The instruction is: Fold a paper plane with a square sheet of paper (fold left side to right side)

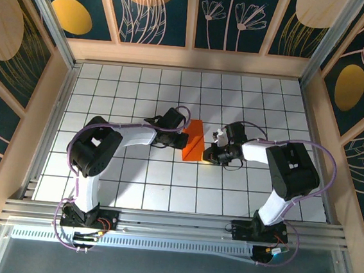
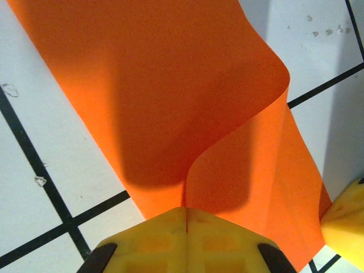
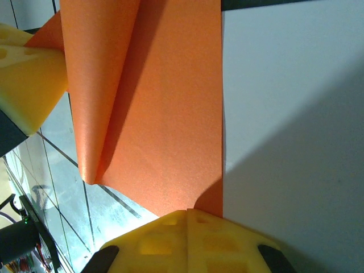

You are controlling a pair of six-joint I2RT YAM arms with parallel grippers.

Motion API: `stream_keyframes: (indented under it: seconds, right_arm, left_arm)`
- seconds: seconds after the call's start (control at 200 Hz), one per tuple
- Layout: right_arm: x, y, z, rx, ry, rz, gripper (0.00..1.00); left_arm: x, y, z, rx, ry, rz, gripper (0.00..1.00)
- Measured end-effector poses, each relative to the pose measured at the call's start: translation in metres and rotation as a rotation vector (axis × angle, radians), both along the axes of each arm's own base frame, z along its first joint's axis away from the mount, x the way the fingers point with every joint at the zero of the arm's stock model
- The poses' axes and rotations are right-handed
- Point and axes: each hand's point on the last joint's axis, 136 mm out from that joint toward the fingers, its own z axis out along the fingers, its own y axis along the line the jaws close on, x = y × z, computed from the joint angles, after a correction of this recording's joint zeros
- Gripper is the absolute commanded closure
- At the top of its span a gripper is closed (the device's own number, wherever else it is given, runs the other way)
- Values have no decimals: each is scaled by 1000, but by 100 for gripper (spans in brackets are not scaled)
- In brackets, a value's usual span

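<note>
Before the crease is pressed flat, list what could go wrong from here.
1. The left end effector pinches a loosely curled flap of the orange paper sheet; the crease may land skewed.
2. The right end effector meets the sheet at its edge, so the sheet could pivot.
3. The end effectors sit close together and might collide.

The square sheet of paper (image 2: 170,85) is thin, matt orange paper with a fine grain. The left gripper (image 2: 186,211) has fingers (image 2: 148,244) of matt, moulded yellow plastic. The table (image 1: 126,183) is smooth, faintly glossy white; at 6 o'clock lies a brushed metal rail (image 1: 173,225).
</note>
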Motion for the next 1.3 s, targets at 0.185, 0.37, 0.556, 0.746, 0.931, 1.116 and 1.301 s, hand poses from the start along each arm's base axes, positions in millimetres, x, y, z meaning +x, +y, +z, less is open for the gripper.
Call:
stream_keyframes:
  seconds: [0.185,0.37,0.556,0.746,0.931,1.116,1.301]
  right_arm:
    - [0,0,0,0,0,0,100]
    - [0,0,0,0,1,0,100]
    - [0,0,0,3,2,1,100]
    - [0,1,0,3,2,2,100]
    - [0,1,1,6,2,3,100]
    - [0,1,4,6,-3,1,100]
    - [5,5,28,50,-53,-2,100]
  left_arm:
    - [0,1,-3,5,5,1,100]
    - [0,1,-6,8,9,2,100]
    - [0,2,-6,9,10,4,100]
    - [1,2,-10,12,15,5,100]
    - [1,2,-10,10,13,4,100]
    - [1,2,-10,10,13,4,100]
    - [1,1,-10,10,13,4,100]
